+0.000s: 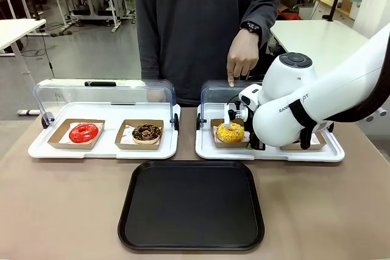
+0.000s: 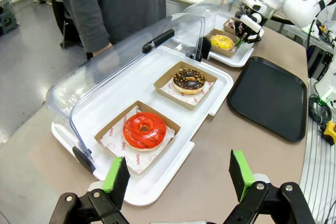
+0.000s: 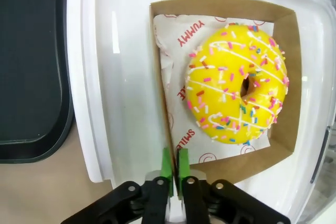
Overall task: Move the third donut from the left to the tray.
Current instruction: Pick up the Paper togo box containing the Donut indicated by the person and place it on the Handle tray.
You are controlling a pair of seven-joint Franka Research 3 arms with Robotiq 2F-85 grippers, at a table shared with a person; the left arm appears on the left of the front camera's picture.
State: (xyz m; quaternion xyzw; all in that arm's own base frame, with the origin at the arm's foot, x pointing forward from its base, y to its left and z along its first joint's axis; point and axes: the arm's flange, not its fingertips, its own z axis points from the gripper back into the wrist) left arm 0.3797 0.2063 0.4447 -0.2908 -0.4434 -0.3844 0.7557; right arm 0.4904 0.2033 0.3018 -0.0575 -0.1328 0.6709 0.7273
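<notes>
Over the holder's rim, right end effector (image 3: 174,169) pinches shut; third donut (image 3: 237,83) lies flat, icing up.

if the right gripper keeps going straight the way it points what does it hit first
Probably the near wall of the brown cardboard holder: the right gripper, jaws shut on that edge, already sits at it. Beyond lies the yellow donut. Depth is hard to judge.

White arm (image 1: 317,98), black gripper (image 3: 175,174) with green pads (image 2: 116,175).
</notes>
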